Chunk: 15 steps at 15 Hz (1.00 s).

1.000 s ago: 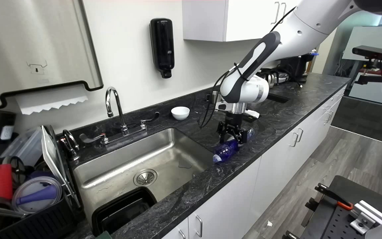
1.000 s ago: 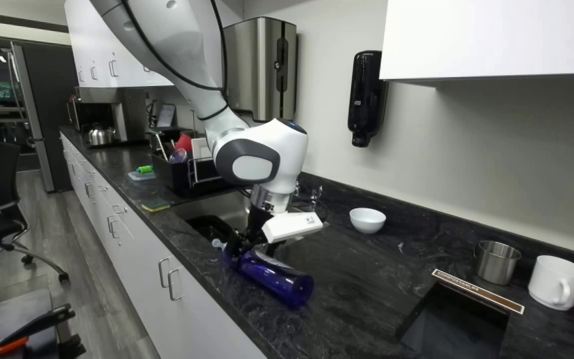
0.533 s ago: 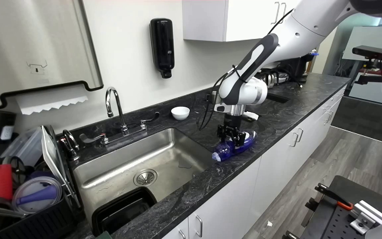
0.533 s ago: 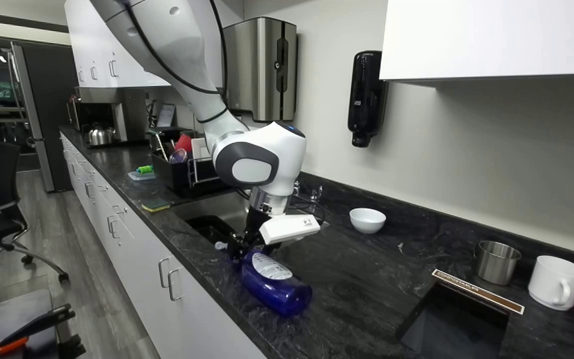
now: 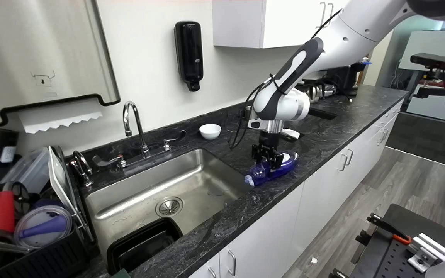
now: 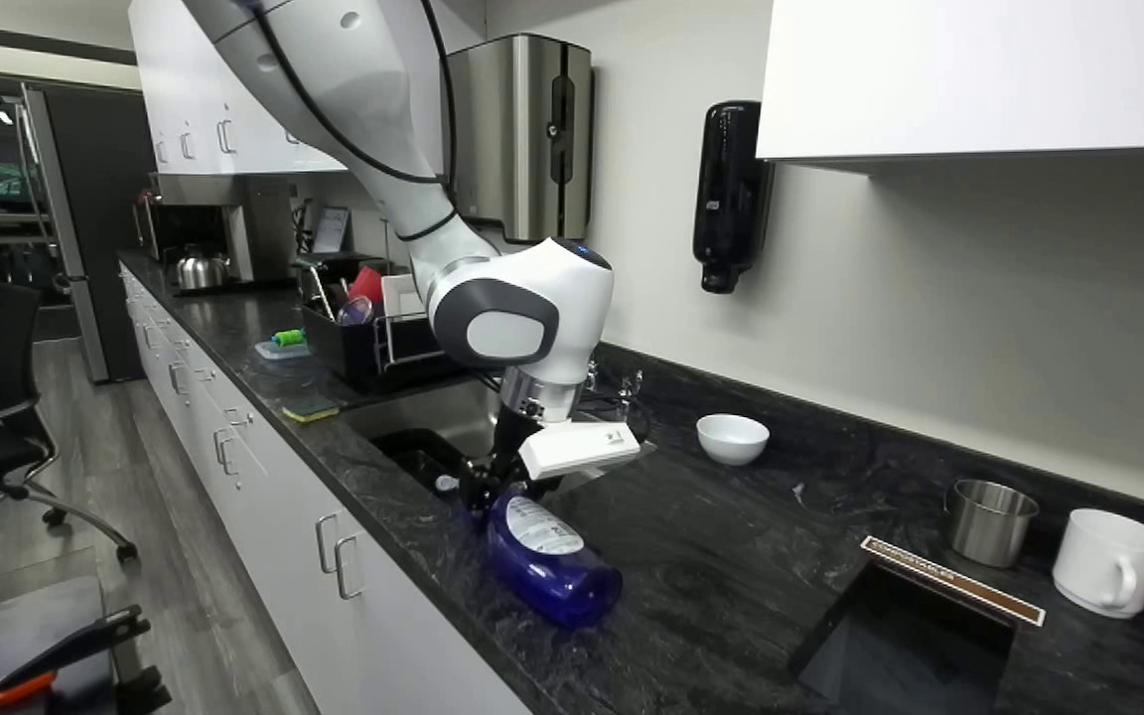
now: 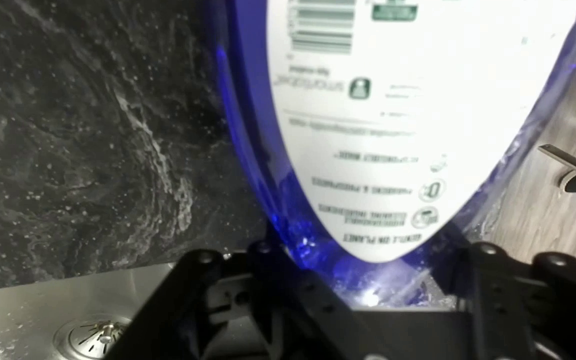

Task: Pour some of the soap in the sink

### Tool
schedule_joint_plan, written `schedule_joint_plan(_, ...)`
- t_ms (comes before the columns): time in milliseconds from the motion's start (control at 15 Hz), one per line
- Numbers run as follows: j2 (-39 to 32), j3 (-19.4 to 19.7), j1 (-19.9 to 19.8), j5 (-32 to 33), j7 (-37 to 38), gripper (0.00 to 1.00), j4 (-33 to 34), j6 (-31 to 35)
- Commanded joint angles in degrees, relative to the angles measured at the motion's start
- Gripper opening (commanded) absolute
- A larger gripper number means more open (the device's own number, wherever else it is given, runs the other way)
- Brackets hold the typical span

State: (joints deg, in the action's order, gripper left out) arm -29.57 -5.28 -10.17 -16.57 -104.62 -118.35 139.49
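Two part-closed jaws grip the blue soap bottle near its neck; body extends from them to wrist view's upper edge.

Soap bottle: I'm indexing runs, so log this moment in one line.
soap bottle: on its side, narrow end toward sink; claw: astride bottle; grip: unclear

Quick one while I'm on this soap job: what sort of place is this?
Probably a shared kitchen or break room in an office or lab: a stainless steel sink, a wall-mounted paper-towel dispenser and a wheeled office chair all point that way.
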Motion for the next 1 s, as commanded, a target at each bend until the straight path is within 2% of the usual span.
schedule_joint_plan(0,-0.9,-2.5,-2.5,-2.7,-0.4,0.41,2.3,-2.3)
schedule_joint_plan(533,-0.4,-5.3,-7.3,-16.2,-1.6,0.34,4.9,-2.7)
schedule_joint_plan(933,0.3,-5.1,-8.0,-23.4,-3.0,0.34,5.3,-1.9)
